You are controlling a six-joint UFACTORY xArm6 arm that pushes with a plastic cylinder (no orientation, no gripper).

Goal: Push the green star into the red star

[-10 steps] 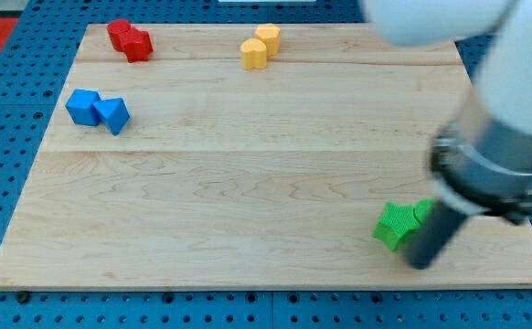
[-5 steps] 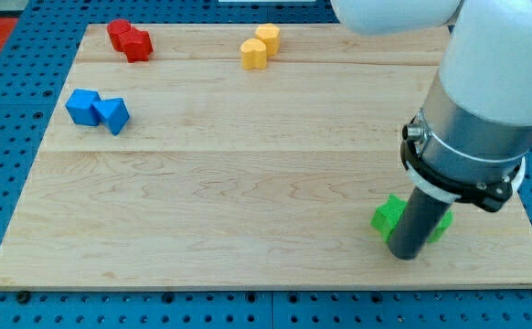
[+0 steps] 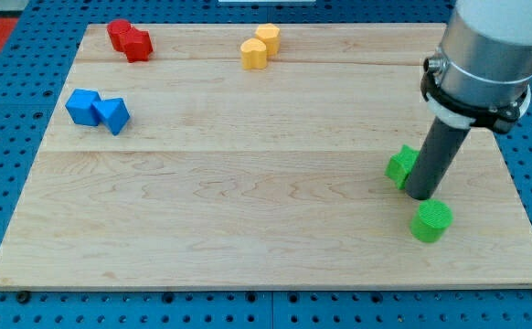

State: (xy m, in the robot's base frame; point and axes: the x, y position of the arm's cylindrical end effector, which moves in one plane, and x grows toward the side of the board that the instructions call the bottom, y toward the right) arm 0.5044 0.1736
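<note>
Against my tip [image 3: 420,196], on its left, sits the green star [image 3: 399,166]; rod tool, nothing gripped.

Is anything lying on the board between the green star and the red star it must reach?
Nothing visible blocks that path. The green star sits at the view's right, my tip touching its right side. The red star is top left; the yellow blocks and blue blocks lie off the line.
</note>
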